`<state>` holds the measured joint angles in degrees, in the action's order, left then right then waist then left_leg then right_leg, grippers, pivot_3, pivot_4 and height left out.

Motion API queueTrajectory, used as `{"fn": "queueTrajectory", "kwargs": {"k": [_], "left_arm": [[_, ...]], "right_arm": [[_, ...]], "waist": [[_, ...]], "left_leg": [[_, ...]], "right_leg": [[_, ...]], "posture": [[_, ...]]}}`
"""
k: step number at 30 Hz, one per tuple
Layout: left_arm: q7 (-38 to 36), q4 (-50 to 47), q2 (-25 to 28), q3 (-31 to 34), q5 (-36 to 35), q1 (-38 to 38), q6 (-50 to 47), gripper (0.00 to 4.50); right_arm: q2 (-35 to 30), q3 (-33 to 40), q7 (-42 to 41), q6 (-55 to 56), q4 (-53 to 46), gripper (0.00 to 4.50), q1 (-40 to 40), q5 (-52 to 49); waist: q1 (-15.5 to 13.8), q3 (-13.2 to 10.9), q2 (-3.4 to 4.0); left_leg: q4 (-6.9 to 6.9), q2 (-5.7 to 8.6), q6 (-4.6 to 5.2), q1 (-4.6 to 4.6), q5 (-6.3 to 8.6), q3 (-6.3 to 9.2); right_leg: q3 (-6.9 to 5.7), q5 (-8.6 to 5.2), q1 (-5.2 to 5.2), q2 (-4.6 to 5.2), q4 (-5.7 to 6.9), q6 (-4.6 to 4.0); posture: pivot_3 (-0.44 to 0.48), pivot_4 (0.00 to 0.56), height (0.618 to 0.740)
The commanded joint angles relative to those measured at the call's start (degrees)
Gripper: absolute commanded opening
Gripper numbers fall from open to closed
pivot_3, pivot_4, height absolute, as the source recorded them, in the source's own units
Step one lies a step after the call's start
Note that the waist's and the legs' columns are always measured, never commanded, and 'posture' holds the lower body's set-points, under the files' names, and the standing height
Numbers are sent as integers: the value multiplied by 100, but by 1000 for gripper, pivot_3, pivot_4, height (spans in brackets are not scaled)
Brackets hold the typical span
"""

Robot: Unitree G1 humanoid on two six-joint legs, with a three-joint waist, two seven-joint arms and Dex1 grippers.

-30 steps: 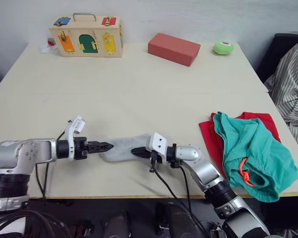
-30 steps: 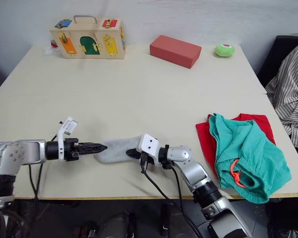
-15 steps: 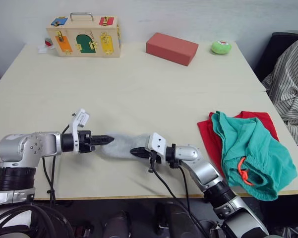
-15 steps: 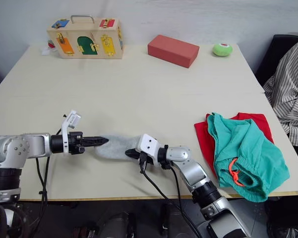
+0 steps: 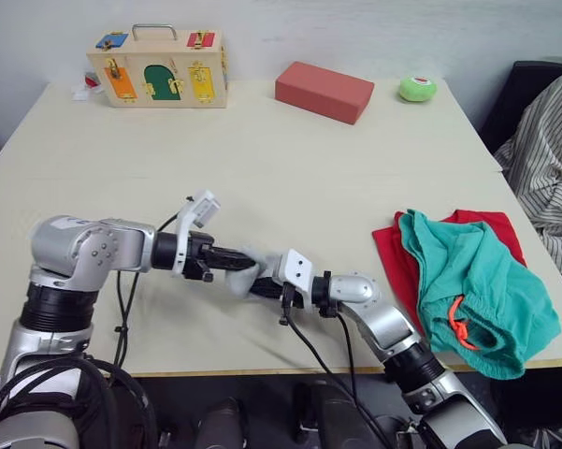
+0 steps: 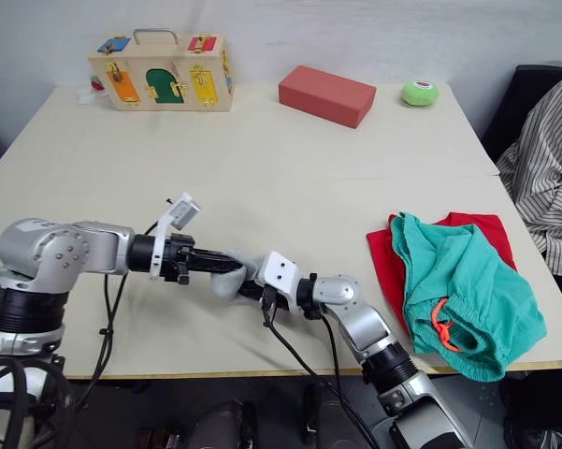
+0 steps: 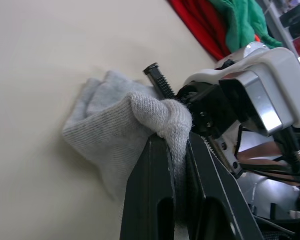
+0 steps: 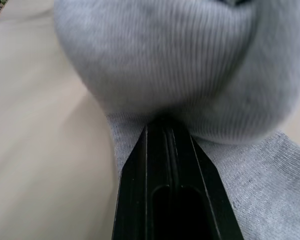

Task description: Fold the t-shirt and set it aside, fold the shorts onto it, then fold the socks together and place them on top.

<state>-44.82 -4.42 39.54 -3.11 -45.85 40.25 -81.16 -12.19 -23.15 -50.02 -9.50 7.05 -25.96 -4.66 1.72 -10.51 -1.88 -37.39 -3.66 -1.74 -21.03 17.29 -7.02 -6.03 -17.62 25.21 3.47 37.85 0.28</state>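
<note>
My left tool (image 5: pixel 241 259) is clenched on the free end of the socks (image 6: pixel 232 273), carried over toward my right tool (image 5: pixel 264 286), which pins the other end flat on the surface (image 5: pixel 290 178); I should lay the fold edge-to-edge before letting go. I count one grey sock bundle, one red t-shirt (image 5: pixel 396 253) and one teal shorts (image 5: pixel 472 290) stacked at my right.

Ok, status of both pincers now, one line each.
Left pincer: shut on the socks, their end carried over toward the right one.
Right pincer: shut, pinning the socks.
</note>
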Motion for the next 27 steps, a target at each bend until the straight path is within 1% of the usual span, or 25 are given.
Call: {"fn": "queueTrajectory", "kwargs": {"k": [1,6,8,9,14,17,18,21,24,27], "left_arm": [[-34,28,-136,-207,176,56,279,21],[-86,307,-535,-245,258,38,591,21],[-118,293,-585,-226,254,7,621,642],[-83,297,-616,-202,282,-7,650,806],[-281,185,-604,-190,280,-130,897,2328],[-412,95,-626,-191,281,-184,1112,3238],[-451,65,-644,-199,286,-220,1205,3608],[-547,88,-772,-253,459,-336,1755,4483],[-783,114,-811,-382,549,-411,2053,4483],[-831,239,-899,-409,487,-428,1918,4483]], "right_arm": [[-84,-11,-6,-234,-88,0,177,8],[-301,180,-67,-664,-739,0,395,-220],[-449,266,-97,-886,-1108,0,515,-354],[-509,305,-99,-989,-1265,0,565,-421],[-1059,775,-208,-1668,-2369,0,991,-1035],[-1363,1160,-201,-1877,-2823,0,1299,-1350],[-1447,1335,-169,-1935,-2932,0,1418,-1461],[-1682,1929,21,-2048,-3087,0,1799,-1675],[-1888,2331,152,-1995,-3088,0,2100,-1699],[-1907,2668,319,-1911,-3043,0,2288,-1772]], "waist": [[-4,0,0],[-18,0,0],[-20,0,0],[-22,0,0],[-15,-1,1],[-17,-2,1],[-22,-2,2],[-40,-3,1],[-49,-4,-1],[-37,-4,-1]], "left_leg": [[0,0,0,0,0,0],[-7,1,2,-5,-2,1],[-9,1,3,-8,-2,2],[-9,1,3,-9,-2,3],[-9,2,4,-10,-2,3],[-8,0,4,-8,-3,3],[-7,0,4,-8,-3,3],[-6,2,4,-9,-3,3],[-7,5,5,-10,-3,2],[-4,3,5,-8,-3,1]], "right_leg": [[1,0,0,0,0,0],[0,0,0,0,0,0],[-1,0,1,0,-1,0],[-1,0,1,0,-2,0],[-2,0,2,-1,-2,0],[-2,0,2,-3,-1,0],[-2,0,2,-4,-2,0],[-2,0,2,-3,-4,1],[-2,0,2,-2,-6,1],[-2,0,1,-6,-6,1]], "posture": [[0,150,740],[0,150,740],[0,150,740],[0,150,740],[0,150,740],[0,150,740],[0,150,740],[0,150,740],[0,150,740],[0,150,740]]}}
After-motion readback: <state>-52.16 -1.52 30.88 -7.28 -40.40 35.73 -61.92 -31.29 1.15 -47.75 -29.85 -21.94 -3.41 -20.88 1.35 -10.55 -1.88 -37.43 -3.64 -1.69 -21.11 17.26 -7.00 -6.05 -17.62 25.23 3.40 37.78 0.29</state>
